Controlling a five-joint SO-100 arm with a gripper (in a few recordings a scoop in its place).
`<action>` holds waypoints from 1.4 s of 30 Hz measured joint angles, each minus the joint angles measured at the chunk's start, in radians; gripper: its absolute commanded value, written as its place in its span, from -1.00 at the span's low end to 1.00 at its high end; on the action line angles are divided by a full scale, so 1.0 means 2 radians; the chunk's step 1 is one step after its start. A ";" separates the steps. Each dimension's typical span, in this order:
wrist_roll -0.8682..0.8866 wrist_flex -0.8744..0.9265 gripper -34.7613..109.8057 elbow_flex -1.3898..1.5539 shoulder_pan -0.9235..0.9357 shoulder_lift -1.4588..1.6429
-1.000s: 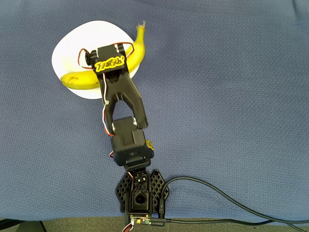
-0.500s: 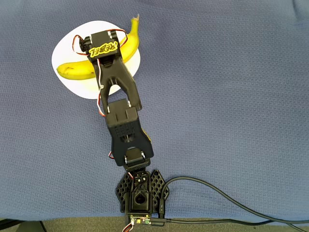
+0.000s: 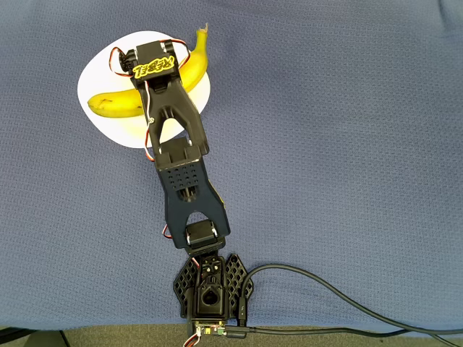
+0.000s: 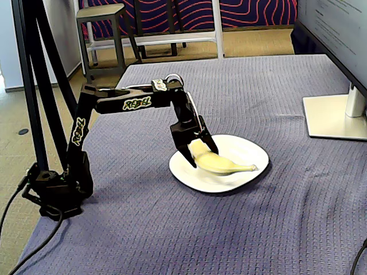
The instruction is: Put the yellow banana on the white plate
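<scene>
The yellow banana (image 3: 116, 105) lies across the white plate (image 3: 101, 69) at the upper left of the overhead view. Its stem tip pokes past the plate's upper right rim. My black gripper (image 3: 155, 76) sits over the banana's middle and hides that part. In the fixed view the gripper (image 4: 196, 150) points down with its fingers closed on either side of the banana (image 4: 226, 165). The banana hangs low over the dish of the plate (image 4: 252, 150) or rests on it; I cannot tell which.
The arm's base (image 3: 210, 289) stands at the near edge of the blue-grey cloth, with a black cable (image 3: 325, 289) trailing right. A monitor foot (image 4: 332, 117) stands at the table's right side. A black tripod leg (image 4: 34, 86) rises on the left.
The arm has stretched farther over the plate. It carried the banana a little way up the plate in the overhead view.
</scene>
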 measured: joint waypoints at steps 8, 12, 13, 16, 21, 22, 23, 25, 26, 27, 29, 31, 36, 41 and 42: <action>0.009 0.012 -0.38 -0.031 0.000 -0.033; 0.009 0.012 -0.36 -0.031 0.000 -0.035; 0.009 0.012 -0.36 -0.031 0.000 -0.035; 0.009 0.012 -0.31 -0.031 0.000 -0.035; 0.016 0.012 -0.19 -0.031 0.002 -0.035; 0.018 0.012 -0.17 -0.031 0.002 -0.035; 0.020 0.012 -0.16 -0.032 0.002 -0.034; 0.023 0.012 -0.16 -0.035 0.004 -0.031; 0.025 0.012 -0.16 -0.035 0.005 -0.032; 0.025 0.012 -0.16 -0.035 0.006 -0.033; 0.023 0.012 -0.16 -0.035 0.007 -0.032; 0.025 0.012 -0.16 -0.035 0.008 -0.032; 0.025 0.012 -0.16 -0.035 0.008 -0.032; 0.027 0.016 -0.24 -0.035 0.008 -0.032; 0.028 0.021 -0.25 -0.035 0.008 -0.031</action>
